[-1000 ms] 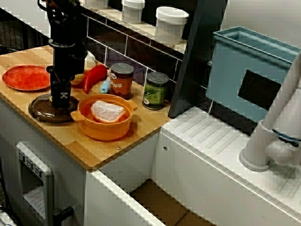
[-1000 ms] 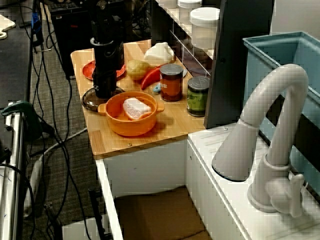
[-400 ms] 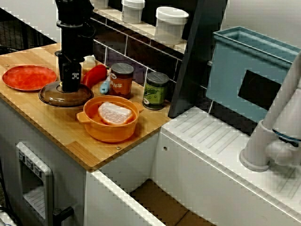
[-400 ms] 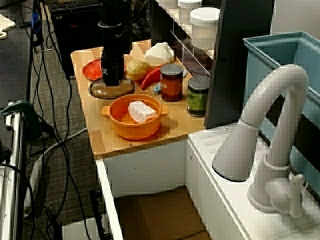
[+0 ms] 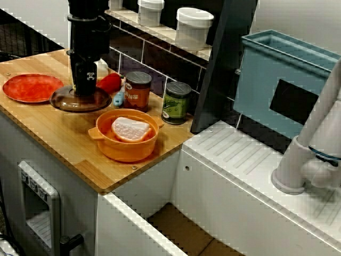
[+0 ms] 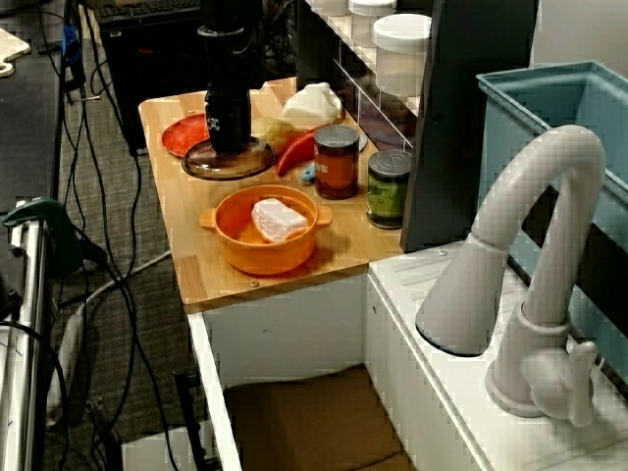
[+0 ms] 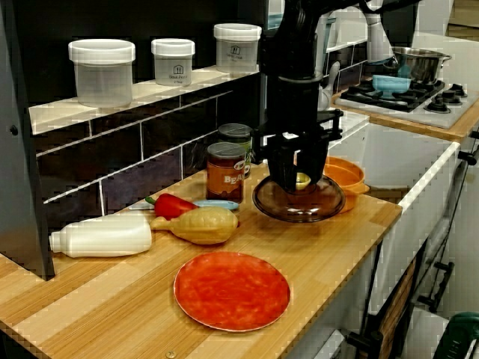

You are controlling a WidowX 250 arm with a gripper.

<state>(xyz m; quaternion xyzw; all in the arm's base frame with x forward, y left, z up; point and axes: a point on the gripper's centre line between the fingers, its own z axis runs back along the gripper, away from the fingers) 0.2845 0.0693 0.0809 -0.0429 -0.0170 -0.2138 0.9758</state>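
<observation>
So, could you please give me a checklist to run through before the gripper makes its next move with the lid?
1. The gripper is shut on the lid at its knob: ok.
2. The lid hangs level in all three views: ok.
3. The lid is off the counter: cannot tell.
4. The pot is uncovered: ok.
5. The white chunk sits below the pot's rim: cannot tell.
6. The nearest can and the plate are apart from the lid: ok.
</observation>
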